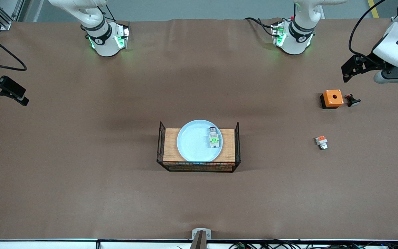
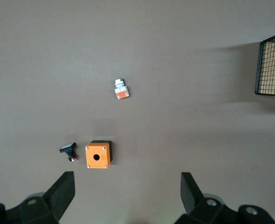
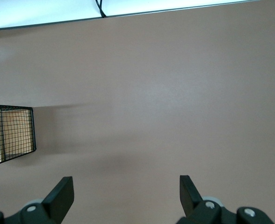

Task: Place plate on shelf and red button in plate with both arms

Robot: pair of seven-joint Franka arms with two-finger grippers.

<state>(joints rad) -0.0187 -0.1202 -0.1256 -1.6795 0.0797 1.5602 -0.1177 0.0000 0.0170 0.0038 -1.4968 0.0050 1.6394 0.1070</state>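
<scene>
Front view, plate: lies on the wooden floor of the wire basket at mid counter.
Front view, green-tabbed part: rests in the plate, on its side toward the left arm's end.
Front view, left hand: up over the counter's edge, well apart from the plate, above the orange box.
Front view, right hand: over its own end, fingers spread, empty.
Left wrist view: fingers spread, nothing held; orange box, black part and orange-tabbed part below; basket corner shows.
Right wrist view: fingers apart over bare counter; basket corner at the edge.
</scene>
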